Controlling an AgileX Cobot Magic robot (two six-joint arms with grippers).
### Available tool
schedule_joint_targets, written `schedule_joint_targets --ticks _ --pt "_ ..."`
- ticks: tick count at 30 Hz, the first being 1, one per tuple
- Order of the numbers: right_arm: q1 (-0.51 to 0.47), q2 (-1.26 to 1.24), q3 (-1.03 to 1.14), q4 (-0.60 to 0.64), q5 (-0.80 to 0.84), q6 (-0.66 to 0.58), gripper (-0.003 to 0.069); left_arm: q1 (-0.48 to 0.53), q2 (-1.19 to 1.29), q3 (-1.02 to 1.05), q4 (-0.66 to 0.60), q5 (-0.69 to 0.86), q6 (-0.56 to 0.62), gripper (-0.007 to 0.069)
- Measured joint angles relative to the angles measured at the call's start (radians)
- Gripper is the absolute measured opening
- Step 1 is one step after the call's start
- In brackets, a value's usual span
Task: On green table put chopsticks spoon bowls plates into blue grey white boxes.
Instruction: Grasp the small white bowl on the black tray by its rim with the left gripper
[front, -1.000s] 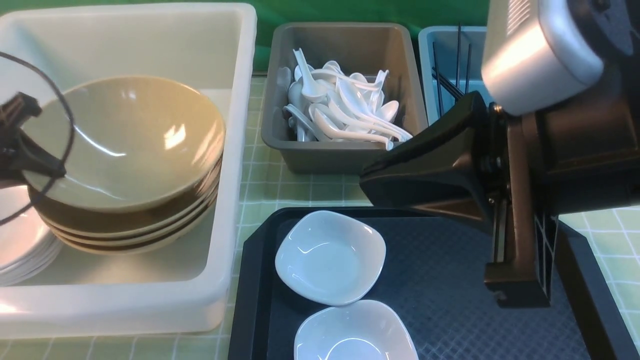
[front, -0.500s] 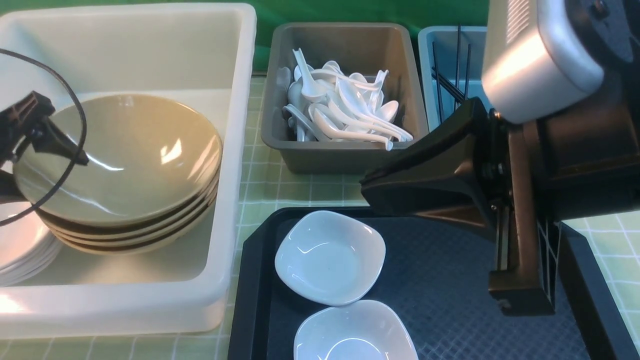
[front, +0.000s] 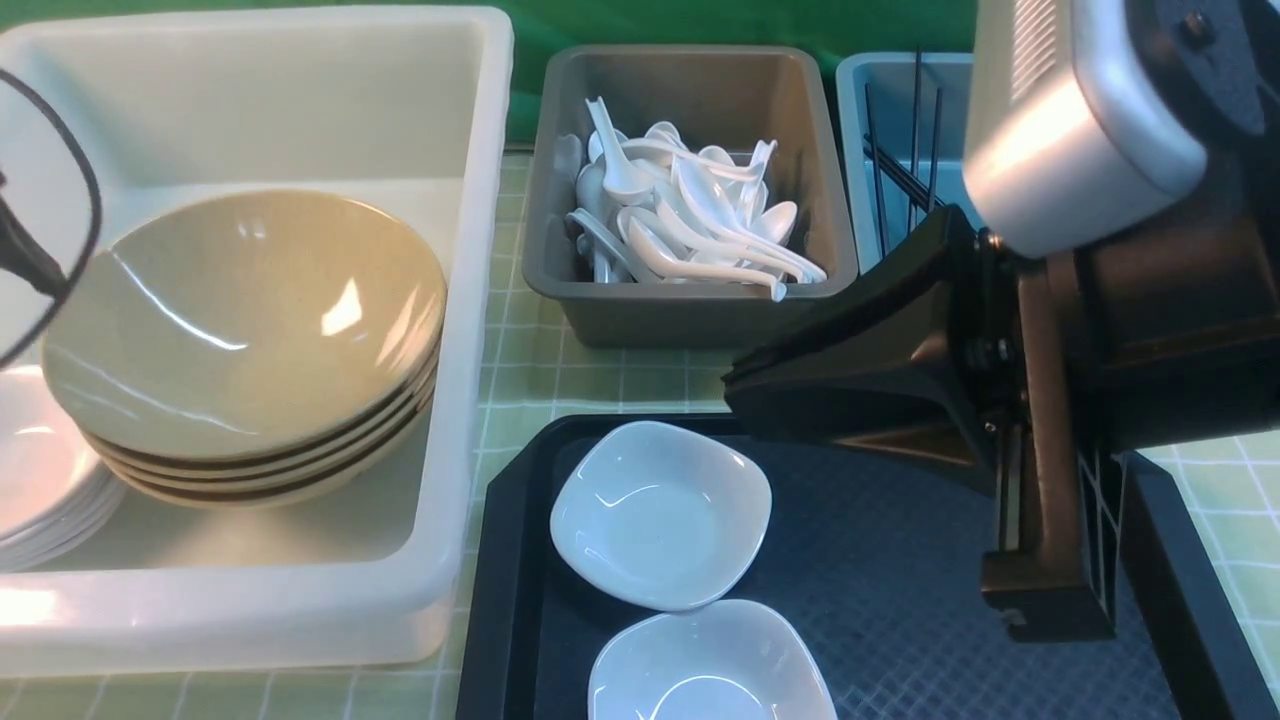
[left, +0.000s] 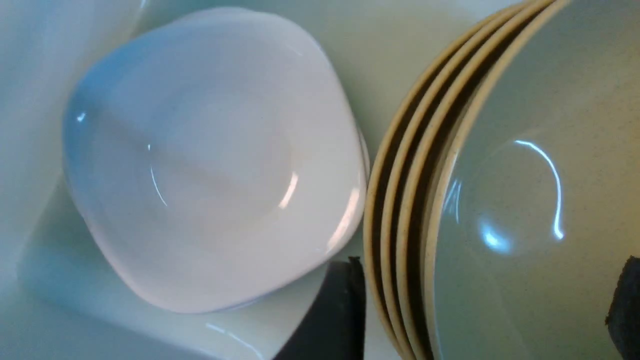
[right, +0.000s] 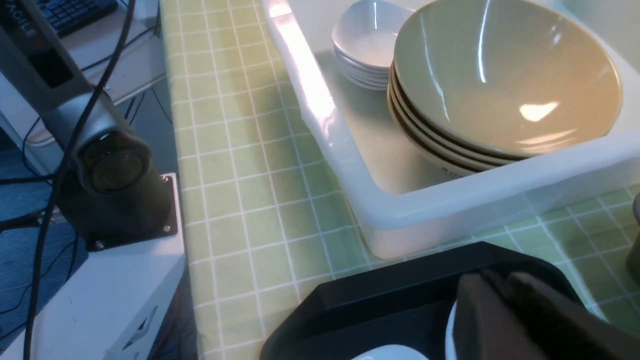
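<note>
Tan bowls (front: 245, 320) stacked mouth-up in white box (front: 472, 250); left claw (left: 487, 285) spread wide, empty; right claw (right: 500, 287) closed

Front cam's set on the robot's side, centered, tilted down over the bench (front: 560, 380). Left wrist cam is held super close above the tan bowls (left: 525, 200); they're caught from farther off by both others.

Blue box (front: 893, 62) half hidden behind right arm (front: 1090, 120).
</note>
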Motion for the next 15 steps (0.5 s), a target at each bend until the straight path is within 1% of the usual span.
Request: schedule_joint_targets --ticks 2,4,6,9,10,12,13,14,15 --pt "0.000 0.000 0.000 0.000 0.007 0.002 0.0068 -0.011 -0.039 -0.002 -0.035 0.006 0.014 0.0663" --pt "0.000 0.000 0.000 0.000 0.021 0.002 0.0069 -0.047 -0.076 -0.003 -0.069 0.010 0.061 0.0663" --pt "0.000 -0.006 0.000 0.000 0.065 -0.014 0.0069 -0.190 -0.142 -0.006 -0.154 0.017 0.204 0.0662" --pt "0.000 -0.027 0.000 -0.004 0.116 -0.027 0.0069 -0.352 -0.170 -0.002 -0.202 0.022 0.326 0.0652" --pt "0.000 -0.038 0.000 -0.004 0.137 -0.027 0.0069 -0.430 -0.173 0.003 -0.214 0.026 0.372 0.0644" --pt "0.000 -0.075 0.000 -0.004 0.172 -0.027 0.0071 -0.598 -0.164 0.027 -0.228 0.037 0.443 0.0626" --pt "0.000 -0.083 0.000 -0.004 0.176 -0.027 0.0071 -0.626 -0.161 0.029 -0.228 0.038 0.447 0.0624" --pt "0.000 -0.116 0.000 -0.004 0.188 -0.027 0.0074 -0.719 -0.132 0.041 -0.221 0.044 0.471 0.0603" --pt "0.000 -0.134 0.000 -0.004 0.189 -0.027 0.0076 -0.778 -0.112 0.043 -0.216 0.047 0.479 0.0591"
